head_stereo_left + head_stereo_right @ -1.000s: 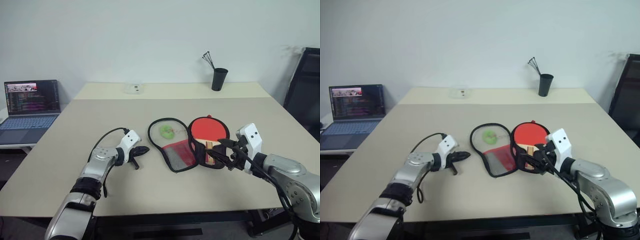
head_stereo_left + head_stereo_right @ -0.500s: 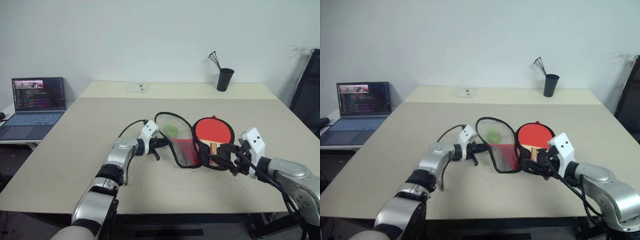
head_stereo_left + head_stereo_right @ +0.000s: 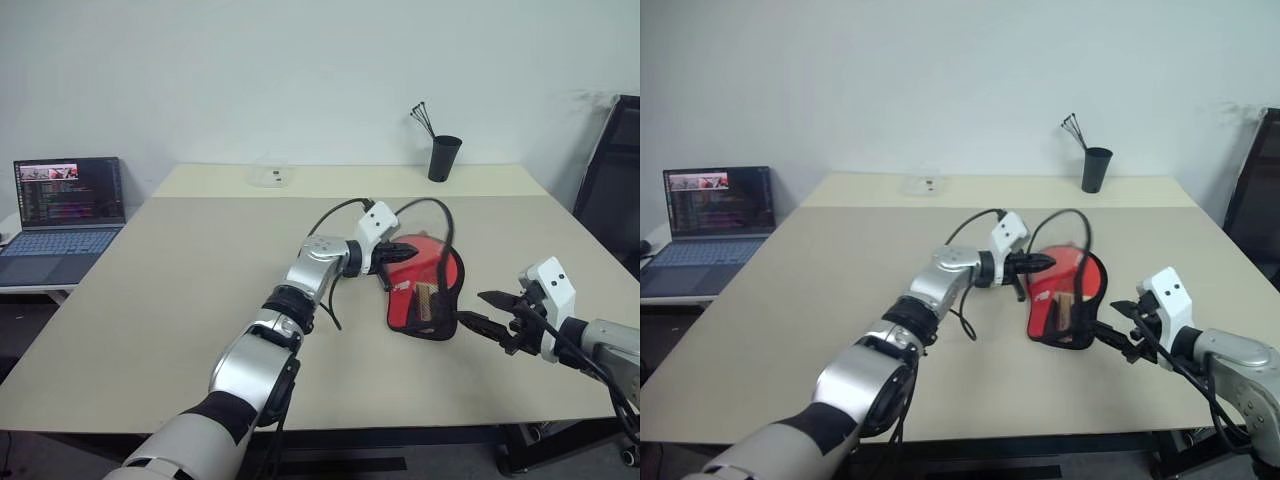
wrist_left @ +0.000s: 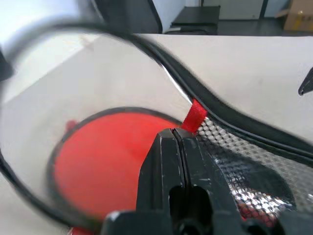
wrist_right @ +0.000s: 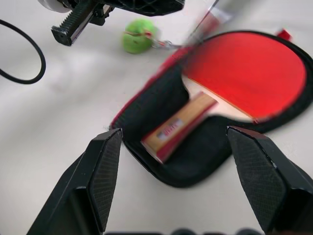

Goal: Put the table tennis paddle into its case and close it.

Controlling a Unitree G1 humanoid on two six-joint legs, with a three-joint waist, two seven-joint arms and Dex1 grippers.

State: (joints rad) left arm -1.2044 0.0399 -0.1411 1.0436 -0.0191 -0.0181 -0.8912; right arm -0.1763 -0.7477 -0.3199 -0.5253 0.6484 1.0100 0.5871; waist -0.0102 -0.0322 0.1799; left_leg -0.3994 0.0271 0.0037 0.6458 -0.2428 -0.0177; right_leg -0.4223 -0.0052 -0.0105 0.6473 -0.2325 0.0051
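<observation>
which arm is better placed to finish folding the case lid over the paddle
Left. Its gripper is shut on the case lid, lifted over the table tennis paddle. The right gripper hangs open beside the case, holding nothing.

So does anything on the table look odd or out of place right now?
Nothing damaged or spilled. The case is half folded: the left tool, shut on its flap, holds that flap raised over the table tennis paddle. A small green ball lies beside the case.
</observation>
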